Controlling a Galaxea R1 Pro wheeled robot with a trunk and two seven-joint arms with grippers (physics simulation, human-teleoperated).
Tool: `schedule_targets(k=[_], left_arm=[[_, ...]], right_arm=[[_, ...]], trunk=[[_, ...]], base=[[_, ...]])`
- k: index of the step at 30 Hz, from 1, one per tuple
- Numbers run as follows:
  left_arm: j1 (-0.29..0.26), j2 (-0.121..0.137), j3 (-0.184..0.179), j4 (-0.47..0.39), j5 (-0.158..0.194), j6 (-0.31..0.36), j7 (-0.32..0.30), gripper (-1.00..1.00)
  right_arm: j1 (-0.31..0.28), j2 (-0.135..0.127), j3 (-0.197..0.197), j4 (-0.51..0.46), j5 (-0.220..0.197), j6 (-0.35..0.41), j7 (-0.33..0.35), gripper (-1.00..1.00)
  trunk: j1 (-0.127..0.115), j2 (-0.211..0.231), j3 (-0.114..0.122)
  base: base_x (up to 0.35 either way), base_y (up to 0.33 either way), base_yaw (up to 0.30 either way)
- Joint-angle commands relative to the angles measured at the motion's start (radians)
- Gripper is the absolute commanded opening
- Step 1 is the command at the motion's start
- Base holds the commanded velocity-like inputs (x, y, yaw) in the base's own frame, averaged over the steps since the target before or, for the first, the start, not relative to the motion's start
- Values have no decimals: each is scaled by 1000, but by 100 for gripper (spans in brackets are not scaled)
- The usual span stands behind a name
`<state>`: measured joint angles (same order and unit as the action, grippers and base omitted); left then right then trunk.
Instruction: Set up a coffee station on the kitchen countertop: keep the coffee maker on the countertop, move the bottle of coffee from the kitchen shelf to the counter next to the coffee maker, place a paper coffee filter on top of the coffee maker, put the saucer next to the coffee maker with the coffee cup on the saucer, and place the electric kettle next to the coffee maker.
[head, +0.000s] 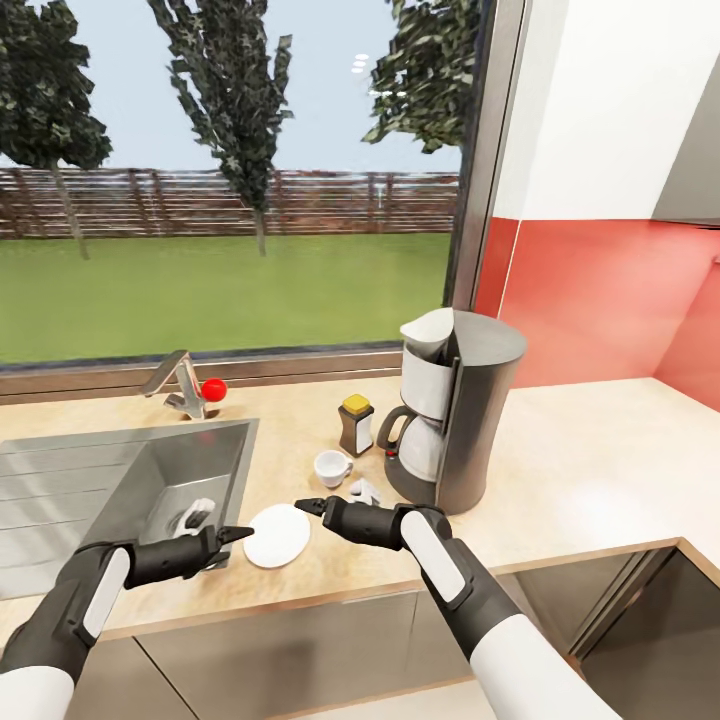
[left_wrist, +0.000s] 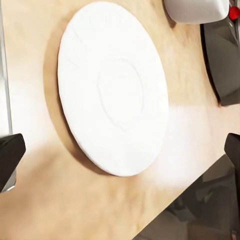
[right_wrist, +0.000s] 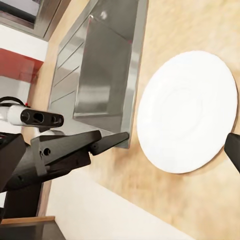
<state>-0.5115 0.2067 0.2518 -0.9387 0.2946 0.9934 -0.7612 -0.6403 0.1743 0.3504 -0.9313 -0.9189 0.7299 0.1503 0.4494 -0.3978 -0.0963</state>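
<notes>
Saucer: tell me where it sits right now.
In the head view the saucer lies flat on the counter near its front edge, just right of the sink, with the cup behind it and a pincer tip at each side.

The saucer (head: 277, 535) lies flat on the counter (head: 590, 480) near its front edge, just right of the sink (head: 120, 490). Behind it stands the cup (head: 332, 466) — apart from it, directly on the counter. Behind the cup is the coffee bottle (head: 356, 424), and right of both stands the coffee maker (head: 458, 422). The tap (head: 182, 385) sits behind the sink, below the window (head: 230, 170).
</notes>
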Motion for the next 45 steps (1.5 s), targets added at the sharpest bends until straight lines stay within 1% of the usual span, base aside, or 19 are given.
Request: schedule_targets(k=[1, 11, 23, 38, 45], left_arm=[[-1, 0, 1, 0, -4, 4, -6, 100], [-1, 0, 2, 0, -1, 6, -7, 100], [-1, -2, 1, 0, 3, 8, -7, 100], [2, -11, 1, 2, -1, 7, -6, 100], [2, -11, 1, 15, -4, 7, -7, 100]], right_arm=[[-1, 0, -1, 0, 4, 3, 4, 100], [-1, 0, -1, 4, 6, 3, 3, 100], [-1, 0, 0, 67, 5, 1, 3, 100], [-1, 0, 1, 94, 4, 0, 3, 100], [-1, 0, 12, 98, 2, -1, 4, 100]], trunk=[[1, -2, -2], [1, -2, -2], [1, -2, -2], [1, -2, -2], [1, -2, -2]], base=[[0, 0, 0], [0, 0, 0], [73, 11, 0], [1, 0, 0], [161, 87, 0]])
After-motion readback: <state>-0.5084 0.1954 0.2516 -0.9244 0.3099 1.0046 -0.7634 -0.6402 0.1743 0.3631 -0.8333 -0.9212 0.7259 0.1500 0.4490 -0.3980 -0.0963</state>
